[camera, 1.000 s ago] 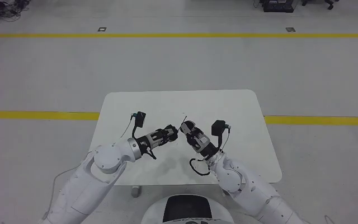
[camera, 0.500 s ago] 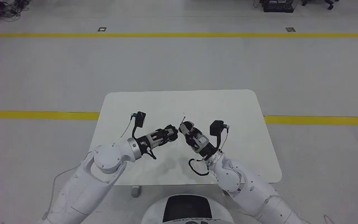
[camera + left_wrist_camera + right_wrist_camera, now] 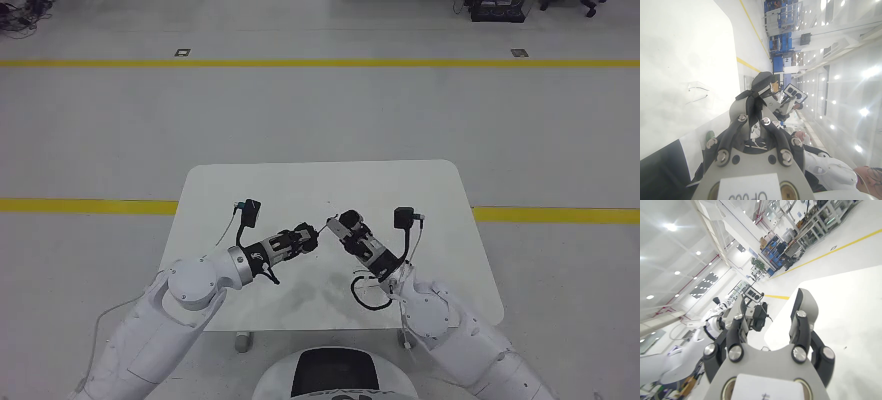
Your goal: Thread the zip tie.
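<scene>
My left gripper hangs over the middle of the white table, shut on a dark strip that I take for the zip tie. The strip shows pinched between the black pads and juts out to one side. A short thin end points toward my right gripper, which is a small gap away. The right gripper is open, its fingers spread wide with nothing between them. Beyond it the left arm faces it over the table's middle.
The table has rounded corners and its near edge lies close below both arms. Faint thin dark marks show on its top beside the left gripper. Open tabletop stretches toward the far edge. Yellow floor lines run past both sides.
The right gripper has drawn back to the right, away from the left gripper, widening the gap between them. The left arm has stayed still.
</scene>
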Tool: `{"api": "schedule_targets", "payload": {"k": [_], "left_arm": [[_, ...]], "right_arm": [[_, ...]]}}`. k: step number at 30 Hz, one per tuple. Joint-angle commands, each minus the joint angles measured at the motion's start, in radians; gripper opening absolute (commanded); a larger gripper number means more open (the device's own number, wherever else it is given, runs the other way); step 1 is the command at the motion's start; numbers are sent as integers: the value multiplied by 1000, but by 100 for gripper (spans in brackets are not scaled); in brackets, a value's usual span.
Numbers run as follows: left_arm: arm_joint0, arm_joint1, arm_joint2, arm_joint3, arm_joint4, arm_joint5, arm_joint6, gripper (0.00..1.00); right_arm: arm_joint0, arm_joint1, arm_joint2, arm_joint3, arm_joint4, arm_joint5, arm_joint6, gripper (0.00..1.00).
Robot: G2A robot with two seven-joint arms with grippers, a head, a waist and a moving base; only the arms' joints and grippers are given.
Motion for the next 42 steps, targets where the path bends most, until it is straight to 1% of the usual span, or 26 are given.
{"api": "schedule_targets", "payload": {"k": [1,7,9,10,11,13,16,17,19,20,22,23,25,31,33,34,36,38,40,41,42], "left_arm": [[0,0,0,0,0,0,0,0],[0,0,0,0,0,0,0,0],[-1,-1,2,1,-4,-1,9,0],[-4,-1,2,0,-6,-1,7,0],[-3,-2,-1,0,-21,0,3,0],[-1,-3,-11,3,-84,-4,-19,0],[7,-3,-28,15,-189,-21,-73,0],[11,-3,-33,19,-230,-27,-96,0],[14,-3,-39,28,-278,-40,-133,0],[15,-3,-41,33,-303,-44,-155,0],[14,-4,-41,43,-337,-55,-183,0],[12,-4,-40,48,-340,-56,-189,0],[3,-3,-36,44,-302,-60,-185,0],[3,-3,-36,44,-302,-60,-185,0],[4,-7,-31,56,-331,-66,-159,0],[1,-10,-24,59,-347,-75,-162,0],[-5,-15,-16,70,-398,-94,-168,0],[-16,-21,-2,81,-447,-116,-186,0],[-27,-26,15,89,-483,-124,-204,0],[-36,-29,25,98,-502,-131,-214,0],[-43,-31,32,104,-507,-134,-220,0]], "right_arm": [[0,0,0,1,-5,0,-7,100],[0,0,0,1,-5,0,-7,100],[-4,-1,10,6,57,0,9,100],[-4,2,29,9,83,0,26,100],[-10,3,38,2,133,0,49,100],[-18,9,68,-11,236,0,122,100],[-37,19,134,-16,435,0,297,100],[-45,20,165,-14,524,0,378,100],[-56,19,212,5,623,0,486,100],[-62,15,232,15,691,0,564,100],[-66,7,260,49,793,0,681,100],[-67,3,265,65,827,0,720,100],[-67,3,265,65,827,0,720,100],[-67,3,265,65,827,0,720,100],[-70,1,259,77,836,13,707,100],[-68,0,252,89,834,7,719,100],[-67,-6,234,110,915,0,773,100],[-57,-10,227,145,975,0,838,100],[-46,-16,220,175,1010,0,876,100],[-42,-21,212,188,1047,0,904,100],[-36,-25,211,203,1062,0,918,100]]}}
